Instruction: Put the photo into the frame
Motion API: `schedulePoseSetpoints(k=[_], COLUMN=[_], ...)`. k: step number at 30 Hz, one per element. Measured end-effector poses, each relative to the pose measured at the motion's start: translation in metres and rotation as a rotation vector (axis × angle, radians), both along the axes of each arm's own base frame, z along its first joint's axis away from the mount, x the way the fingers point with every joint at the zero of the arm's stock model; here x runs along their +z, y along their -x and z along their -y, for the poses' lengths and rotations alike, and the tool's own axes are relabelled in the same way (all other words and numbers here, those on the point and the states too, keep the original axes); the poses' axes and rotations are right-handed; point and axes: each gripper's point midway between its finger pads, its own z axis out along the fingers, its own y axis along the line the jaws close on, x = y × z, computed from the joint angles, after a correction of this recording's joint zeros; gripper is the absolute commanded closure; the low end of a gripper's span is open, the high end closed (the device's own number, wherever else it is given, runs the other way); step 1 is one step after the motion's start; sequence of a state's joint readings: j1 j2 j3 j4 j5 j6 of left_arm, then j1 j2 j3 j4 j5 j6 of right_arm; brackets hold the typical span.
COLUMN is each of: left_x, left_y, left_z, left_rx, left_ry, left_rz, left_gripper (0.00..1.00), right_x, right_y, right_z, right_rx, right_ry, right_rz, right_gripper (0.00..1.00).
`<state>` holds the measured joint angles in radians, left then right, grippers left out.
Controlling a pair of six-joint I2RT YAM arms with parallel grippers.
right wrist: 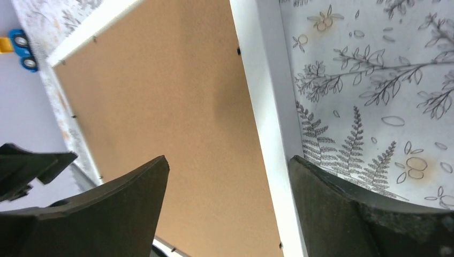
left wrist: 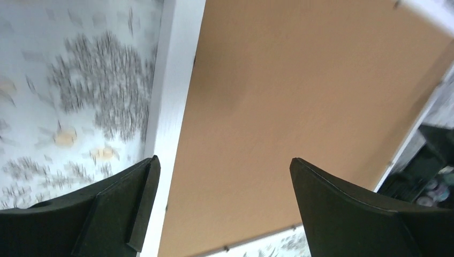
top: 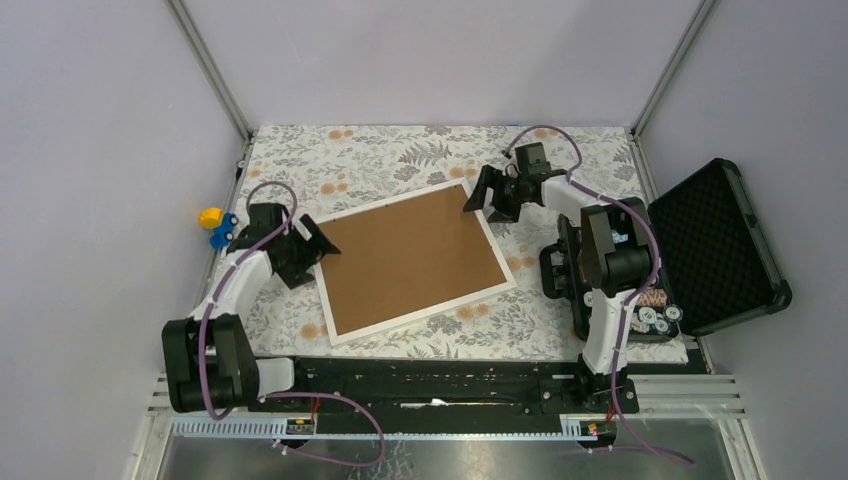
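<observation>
Overhead, the frame (top: pixel 424 312) lies face down mid-tabletop (top: pixel 400 150), filled by the brown backing board (top: pixel 410 255); the photo is unseen, perhaps beneath it. The frame looks light, stiff and probably fragile, best taken by its white rim, with the black case (top: pixel 715 245) and toy (top: pixel 213 226) well apart. By the wrist views, the left pincer (left wrist: pixel 223 159) gapes empty over the left rim, and the right pincer (right wrist: pixel 229 158) likewise over the right rim.

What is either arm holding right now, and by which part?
Nothing is held. The left gripper and right gripper have their fingers spread open at adjacent corners of the frame, which lies brown backing up.
</observation>
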<state>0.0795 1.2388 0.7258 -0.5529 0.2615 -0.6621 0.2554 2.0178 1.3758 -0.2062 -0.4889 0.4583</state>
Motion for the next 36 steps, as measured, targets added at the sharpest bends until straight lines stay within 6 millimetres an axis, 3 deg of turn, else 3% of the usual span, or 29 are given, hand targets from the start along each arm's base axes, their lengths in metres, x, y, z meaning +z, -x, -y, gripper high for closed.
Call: schedulePoseSetpoints(k=[4, 8, 13, 17, 24, 26, 31, 36], left_x=[0.011, -0.005, -0.019, -0.026, -0.018, -0.018, -0.017, -0.006], left_y=[-0.042, -0.064, -0.094, -0.096, -0.105, -0.105, -0.104, -0.103], left_z=[-0.018, -0.020, -0.018, -0.016, -0.019, -0.019, -0.018, -0.017], left_rx=[0.050, 0.044, 0.019, 0.011, -0.023, -0.033, -0.048, -0.061], left_ry=[-0.008, 0.009, 0.051, 0.061, 0.026, 0.013, 0.004, -0.007], left_rz=[0.072, 0.052, 0.036, 0.029, 0.066, 0.069, 0.074, 0.103], left_gripper=[0.01, 0.03, 0.05, 0.04, 0.04, 0.04, 0.04, 0.04], right_x=[0.010, 0.007, -0.008, -0.018, -0.018, -0.016, -0.004, 0.017], right_y=[-0.024, -0.043, -0.033, -0.009, 0.080, 0.089, 0.075, 0.036], right_z=[0.004, 0.004, 0.003, 0.011, 0.017, 0.018, 0.030, 0.045], right_rx=[-0.001, 0.000, 0.005, -0.010, 0.001, 0.002, -0.045, -0.098], right_ry=[-0.063, -0.096, -0.099, -0.080, -0.081, -0.069, -0.023, -0.043], right_rz=[-0.005, -0.005, -0.046, -0.041, -0.108, -0.131, -0.124, -0.059], right_gripper=[0.18, 0.19, 0.19, 0.20, 0.16, 0.16, 0.22, 0.41])
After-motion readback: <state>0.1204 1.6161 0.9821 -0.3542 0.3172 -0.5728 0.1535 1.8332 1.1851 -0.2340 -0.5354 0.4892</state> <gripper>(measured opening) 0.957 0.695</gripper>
